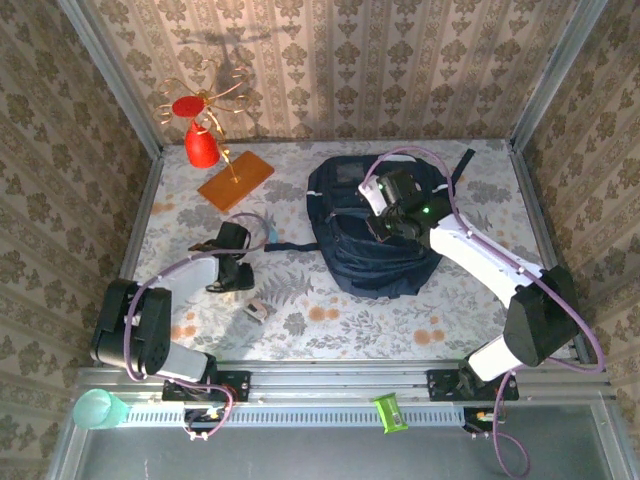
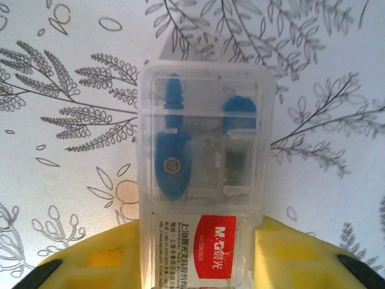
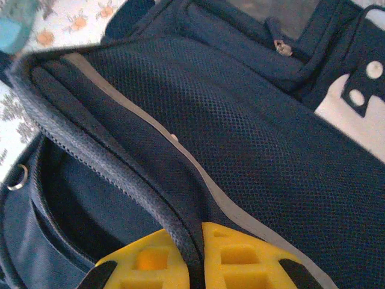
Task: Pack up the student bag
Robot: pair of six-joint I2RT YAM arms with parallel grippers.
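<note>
The student bag [image 1: 385, 255], a large dark navy backpack, lies at the table's middle right with its main compartment gaping. My right gripper [image 1: 388, 222] sits on its upper part; in the right wrist view the gripper [image 3: 198, 235] is shut on the zipped rim of the bag's opening [image 3: 108, 162], and the yellow fingers [image 3: 252, 259] pinch the fabric. A small clear plastic case [image 2: 201, 168] with blue parts inside and a red label lies on the floral cloth. My left gripper [image 2: 201, 247] straddles its near end, yellow fingers [image 2: 90, 259] against both sides. From above, the case [image 1: 257, 310] lies under the left gripper [image 1: 240, 285].
A red cone with a gold wire ornament [image 1: 203, 145] and an orange flat board [image 1: 236, 180] stand at the back left. A bag strap [image 1: 285, 247] trails left from the backpack. A teal cup [image 1: 95, 408] and a green item [image 1: 388, 413] sit by the front rail.
</note>
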